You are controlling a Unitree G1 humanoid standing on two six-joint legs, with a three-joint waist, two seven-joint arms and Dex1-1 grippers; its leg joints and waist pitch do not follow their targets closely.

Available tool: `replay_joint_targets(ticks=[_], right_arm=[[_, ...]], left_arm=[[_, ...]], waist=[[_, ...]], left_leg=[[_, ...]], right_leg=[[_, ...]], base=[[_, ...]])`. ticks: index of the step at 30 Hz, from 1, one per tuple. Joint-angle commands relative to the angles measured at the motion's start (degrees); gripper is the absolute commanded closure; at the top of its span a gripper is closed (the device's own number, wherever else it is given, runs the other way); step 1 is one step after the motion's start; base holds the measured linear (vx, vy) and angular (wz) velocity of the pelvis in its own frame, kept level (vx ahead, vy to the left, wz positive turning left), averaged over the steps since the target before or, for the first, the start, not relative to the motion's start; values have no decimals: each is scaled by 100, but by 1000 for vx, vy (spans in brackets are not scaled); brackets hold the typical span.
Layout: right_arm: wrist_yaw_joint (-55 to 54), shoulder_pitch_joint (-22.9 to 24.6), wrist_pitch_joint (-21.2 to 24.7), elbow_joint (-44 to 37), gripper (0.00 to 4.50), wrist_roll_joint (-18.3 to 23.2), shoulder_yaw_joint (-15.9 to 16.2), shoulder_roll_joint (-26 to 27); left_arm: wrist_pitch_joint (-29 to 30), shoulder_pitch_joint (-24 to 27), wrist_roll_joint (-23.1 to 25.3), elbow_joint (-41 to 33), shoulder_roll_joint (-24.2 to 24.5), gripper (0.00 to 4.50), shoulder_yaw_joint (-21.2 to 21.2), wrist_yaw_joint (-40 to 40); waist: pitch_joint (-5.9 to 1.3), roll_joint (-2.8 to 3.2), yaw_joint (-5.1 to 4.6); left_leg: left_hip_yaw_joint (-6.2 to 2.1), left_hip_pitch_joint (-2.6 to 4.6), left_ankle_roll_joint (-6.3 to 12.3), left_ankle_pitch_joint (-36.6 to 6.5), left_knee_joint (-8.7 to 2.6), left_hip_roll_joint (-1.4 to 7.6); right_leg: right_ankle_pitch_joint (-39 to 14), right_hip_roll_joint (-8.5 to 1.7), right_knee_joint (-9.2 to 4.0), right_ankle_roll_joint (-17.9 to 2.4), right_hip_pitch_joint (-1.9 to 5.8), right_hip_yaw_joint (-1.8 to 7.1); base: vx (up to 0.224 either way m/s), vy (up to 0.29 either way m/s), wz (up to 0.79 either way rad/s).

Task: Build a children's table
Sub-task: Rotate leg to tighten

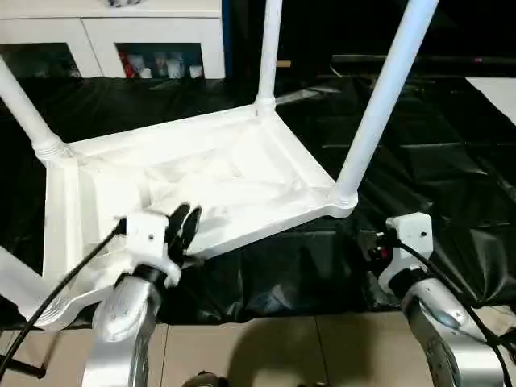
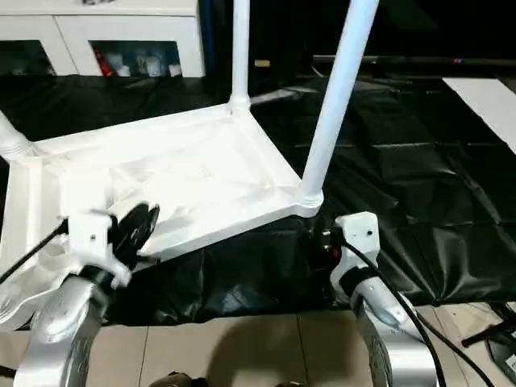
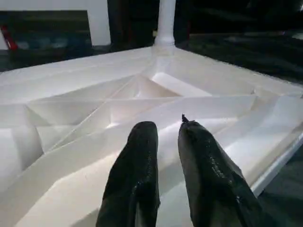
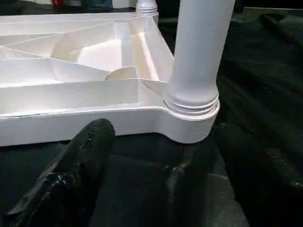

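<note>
The children's table (image 1: 242, 173) lies upside down on a black sheet, its ribbed underside facing up. Three white legs stand upright in corner sockets: one at the near right (image 1: 379, 105), one at the far corner (image 1: 268, 48) and one at the left (image 1: 24, 109). Another white tube (image 1: 20, 286) slants out at the near left corner. My left gripper (image 1: 187, 222) hovers over the top's near edge, its fingers (image 3: 137, 165) slightly apart with nothing between them. My right gripper (image 4: 175, 165) is open wide, low in front of the near right leg's socket (image 4: 191, 113), not touching it.
The black sheet (image 1: 419, 177) covers the floor around the table. A white glass-door cabinet (image 1: 153, 28) stands at the back left. Pale floor tiles (image 1: 282, 347) run along the near side. Black cables trail from both wrists.
</note>
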Motion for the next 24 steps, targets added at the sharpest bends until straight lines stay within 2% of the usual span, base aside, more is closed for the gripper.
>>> replay_joint_targets(ticks=[1, 3, 4, 5, 6, 7, 10, 11, 12, 13, 17, 19, 21, 22, 24], right_arm=[[-119, -46, -110, 51, 66, -120, 16, 27], [-155, -94, -156, 111, 66, -134, 23, 61], [-217, -105, -164, 113, 66, -127, 4, 100], [-278, -119, -137, 102, 66, -107, -22, 142], [-310, -111, -124, 91, 66, -96, -39, 161], [-324, -97, -157, 72, 66, -127, -37, 140], [-334, -45, -259, 81, 66, -181, -32, 93], [-295, 19, -303, 60, 66, -164, -32, 74], [-229, 83, -341, 26, 66, -135, -18, 52], [-210, 135, -358, -20, 66, -132, -13, 43], [-266, 325, -383, -200, 66, -39, -55, 149], [-275, 506, -412, -355, 66, 17, -17, 220], [-260, 679, -558, -397, 66, -65, 102, 208], [-234, 739, -668, -358, 66, -157, 183, 162], [-257, 709, -737, -286, 66, -224, 186, 139]], left_arm=[[51, -103, 244, 42, 38, 353, -46, 188], [56, -158, 229, 11, -4, 353, 27, 300], [81, -111, 157, -107, -41, 353, 68, 335], [83, -55, 80, -218, -81, 353, 112, 389], [95, 20, -8, -317, -135, 353, 147, 432], [153, 115, -54, -444, -137, 353, 117, 460], [203, 252, -155, -569, -117, 353, 46, 423], [185, 297, -125, -543, -93, 353, 47, 425], [143, 340, -118, -535, -82, 353, 52, 427], [142, 379, -163, -551, -95, 353, 76, 420], [82, 514, -343, -585, -188, 353, 227, 470], [-42, 593, -378, -568, -181, 353, 207, 492], [-155, 696, -348, -567, -113, 353, 50, 437], [-221, 737, -306, -548, -66, 353, -26, 410], [-141, 666, -330, -548, -39, 353, -37, 388]], waist=[[-242, -19, -19], [-259, -117, -23], [-268, -82, -1], [-274, -75, -2], [-286, -84, -17], [-296, -153, -27], [-301, -92, -14], [-304, -24, -5], [-293, -69, -23], [-291, -83, -7], [-277, -73, -31], [-279, -101, -64], [-275, 8, -47], [-276, -35, -70], [-278, -55, -79]], left_leg=[[-513, 173, -446, -2163, -597, 789], [-514, 163, -418, -2035, -592, 794], [-522, 148, -398, -1884, -587, 803], [-513, 150, -392, -1833, -584, 803], [-509, 139, -387, -1751, -585, 804], [-496, 138, -348, -1675, -578, 806], [-477, 141, -292, -1582, -561, 792], [-481, 142, -317, -1601, -560, 781], [-473, 149, -336, -1719, -565, 785], [-472, 163, -332, -1802, -560, 786], [-501, 158, -382, -2008, -577, 798], [-504, 157, -413, -2074, -578, 797], [-525, 165, -446, -2134, -589, 794], [-518, 162, -479, -2219, -589, 789], [-521, 147, -465, -2239, -592, 780]], right_leg=[[-2039, -626, -569, -586, 71, 511], [-1878, -645, -537, -590, 89, 513], [-1694, -671, -506, -660, 113, 518], [-1591, -659, -503, -678, 106, 515], [-1337, -642, -467, -731, 120, 509], [-1141, -639, -441, -793, 128, 505], [-973, -628, -429, -836, 133, 503], [-968, -621, -426, -829, 131, 502], [-1029, -602, -460, -785, 127, 501], [-1149, -616, -469, -770, 122, 514], [-1499, -614, -503, -705, 118, 512], [-1539, -600, -507, -674, 115, 516], [-1543, -606, -514, -620, 102, 522], [-1561, -594, -525, -588, 101, 521], [-1581, -593, -516, -588, 117, 523]], base=[[0, 0, 0], [0, 0, 0], [0, 0, 0], [0, 0, 0], [0, 0, 0], [0, 0, 0], [0, 0, 0], [0, 0, 0], [0, 0, 0], [0, 0, 0], [0, 0, 0], [0, 0, 0], [0, 0, 0], [0, 0, 0], [0, 0, 0]])
